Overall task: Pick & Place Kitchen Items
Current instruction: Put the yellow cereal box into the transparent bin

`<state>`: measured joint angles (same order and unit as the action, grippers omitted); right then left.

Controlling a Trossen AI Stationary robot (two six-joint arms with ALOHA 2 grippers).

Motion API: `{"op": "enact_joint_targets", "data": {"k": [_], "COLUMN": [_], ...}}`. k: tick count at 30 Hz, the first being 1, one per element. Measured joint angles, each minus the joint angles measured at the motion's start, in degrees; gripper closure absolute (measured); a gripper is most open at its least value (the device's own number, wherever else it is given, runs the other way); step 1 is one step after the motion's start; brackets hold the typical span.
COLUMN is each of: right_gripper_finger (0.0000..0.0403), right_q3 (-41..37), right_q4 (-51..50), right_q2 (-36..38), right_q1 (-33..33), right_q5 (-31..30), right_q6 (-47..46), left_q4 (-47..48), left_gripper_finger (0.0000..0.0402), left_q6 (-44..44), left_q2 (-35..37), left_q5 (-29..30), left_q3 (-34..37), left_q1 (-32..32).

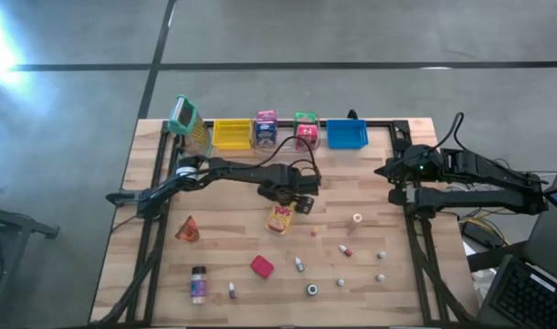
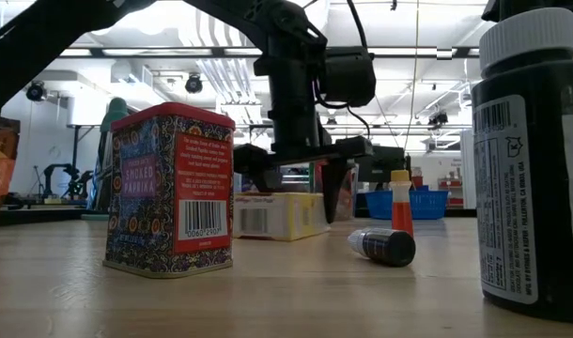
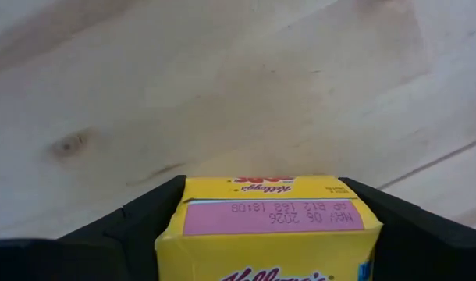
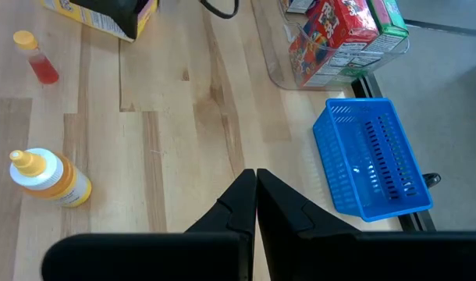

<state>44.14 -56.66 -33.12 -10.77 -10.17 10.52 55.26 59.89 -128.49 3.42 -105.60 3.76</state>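
Note:
A yellow cereal mini box [image 1: 280, 218] lies flat on the wooden table near its middle; the left wrist view shows its end flap [image 3: 273, 217] with a pink date strip. My left gripper [image 1: 292, 201] points down over it, one finger on each side. My right gripper [image 4: 255, 181] hangs shut and empty above the table's right edge, near the blue bin [image 4: 372, 156]. Other kitchen items lie loose toward the near edge: an orange wedge [image 1: 188, 229], a red block [image 1: 262, 267], a purple-labelled jar [image 1: 198, 283] and small bottles [image 1: 299, 264]. My left gripper has the yellow box's two long sides [image 3: 174, 234] between its two fingers [image 3: 136, 222], near one end of the box. The fingers come from above, pointing down, and lie across the box. The box lies flat with its underside on the table [image 2: 277, 218].
Along the far edge stand a yellow bin [image 1: 231, 133], a clear bin [image 1: 288, 130] holding mini boxes, and the blue bin [image 1: 346, 134]. A green box [image 1: 183, 114] leans at the far left. In the low view, a red tin [image 2: 169, 192] and a dark bottle [image 2: 535, 160] stand close by.

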Motion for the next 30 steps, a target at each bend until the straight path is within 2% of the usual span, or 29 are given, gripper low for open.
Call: {"op": "enact_joint_targets", "data": {"k": [8,14,24,26,30], "right_gripper_finger": [0.0394,0.0394,0.0394,0.0394,0.0394], "right_q3": [0.0,0.0,-0.02,0.0,0.0], "right_q4": [-0.01,-0.04,0.0,-0.01,-0.01], "right_q2": [-0.02,-0.02,0.0,-0.02,0.0], "right_q1": [0.0,0.0,-0.02,-0.02,-0.02], "right_q5": [0.01,0.02,0.02,0.01,0.01], "right_q6": [0.0,0.0,0.0,0.0,0.0], "left_q4": [0.08,-1.75,-1.64,-1.77,-4.0], "left_gripper_finger": [0.0076,0.0076,0.0078,0.0078,0.0076], "left_q6": [-3.35,-6.83,-9.26,-8.86,-8.74], "left_q2": [0.91,3.46,8.91,9.11,8.94], "left_q5": [7.86,19.38,44.08,51.14,69.89], "left_q3": [-0.08,-0.23,-0.14,-0.22,-0.07], "left_q1": [-0.19,-1.25,-6.18,-7.6,-9.91]}}
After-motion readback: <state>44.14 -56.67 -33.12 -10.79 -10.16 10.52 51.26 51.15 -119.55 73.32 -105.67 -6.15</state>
